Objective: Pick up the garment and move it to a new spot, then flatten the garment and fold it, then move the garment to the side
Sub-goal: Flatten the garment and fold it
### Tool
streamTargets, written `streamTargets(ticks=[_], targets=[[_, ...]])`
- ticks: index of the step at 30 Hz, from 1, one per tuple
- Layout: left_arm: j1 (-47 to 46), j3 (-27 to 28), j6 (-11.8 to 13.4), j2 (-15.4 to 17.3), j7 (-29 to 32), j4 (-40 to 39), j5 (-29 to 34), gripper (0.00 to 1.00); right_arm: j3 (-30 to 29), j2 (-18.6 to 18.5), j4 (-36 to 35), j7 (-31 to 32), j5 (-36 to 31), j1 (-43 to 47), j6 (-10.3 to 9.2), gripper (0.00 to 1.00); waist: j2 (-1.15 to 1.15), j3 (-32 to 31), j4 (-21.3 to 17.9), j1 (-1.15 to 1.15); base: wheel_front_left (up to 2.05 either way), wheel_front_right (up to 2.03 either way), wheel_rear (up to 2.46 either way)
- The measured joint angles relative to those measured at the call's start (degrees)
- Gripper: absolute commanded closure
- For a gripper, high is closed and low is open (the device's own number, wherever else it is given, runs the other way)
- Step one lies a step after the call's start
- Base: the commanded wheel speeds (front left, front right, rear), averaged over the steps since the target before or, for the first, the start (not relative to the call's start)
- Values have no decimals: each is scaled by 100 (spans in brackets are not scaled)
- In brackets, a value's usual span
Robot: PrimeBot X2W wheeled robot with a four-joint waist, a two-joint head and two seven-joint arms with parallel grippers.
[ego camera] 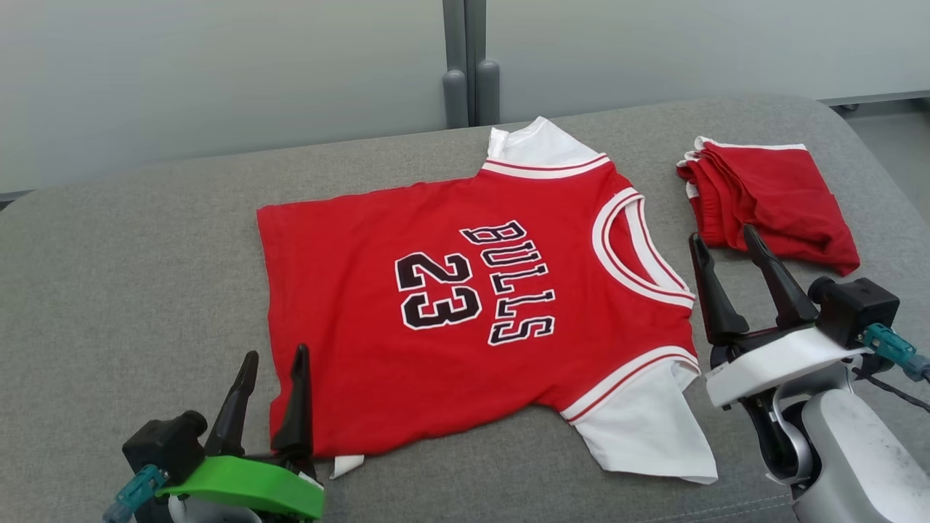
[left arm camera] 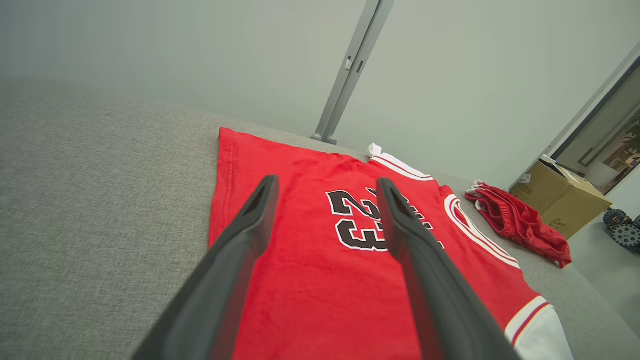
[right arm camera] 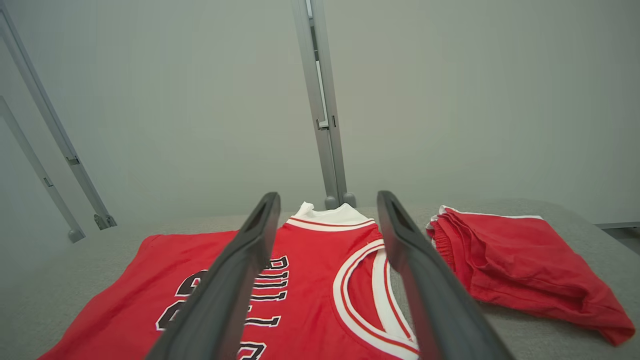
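The garment (ego camera: 465,312) is a red jersey with white sleeves and black "BULLS 23" lettering, spread flat on the grey cushioned surface (ego camera: 131,276) with its neck toward the right. It also appears as the garment (left arm camera: 310,280) and the garment (right arm camera: 300,300) in the wrist views. My left gripper (ego camera: 276,363) hovers open at the jersey's near left hem corner, nothing between its fingers. Beside the collar on the right, my right gripper (ego camera: 726,243) is open and empty, its fingers (right arm camera: 250,260) pointing over the neckline.
A folded pair of red shorts (ego camera: 770,200) lies at the far right of the surface, close behind my right gripper. A pale wall with a grey post (ego camera: 468,65) stands behind. A cardboard box (left arm camera: 560,200) sits on the floor past the right edge.
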Motion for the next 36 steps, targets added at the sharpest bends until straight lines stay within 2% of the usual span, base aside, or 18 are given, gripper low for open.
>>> streamTargets(ticks=[7,13,36], targets=[[-37,162,196,-5,-48,4,355,0,129,232,78,-1,-183,21,-131,0,0,62,85,0,0,0,0],[-47,157,223,-4,-48,19,591,0,157,307,115,-1,-302,141,-192,0,0,89,85,0,0,0,0],[-47,387,252,-64,-49,-136,809,0,11,432,127,-1,-432,143,-189,0,0,243,88,0,0,0,0]])
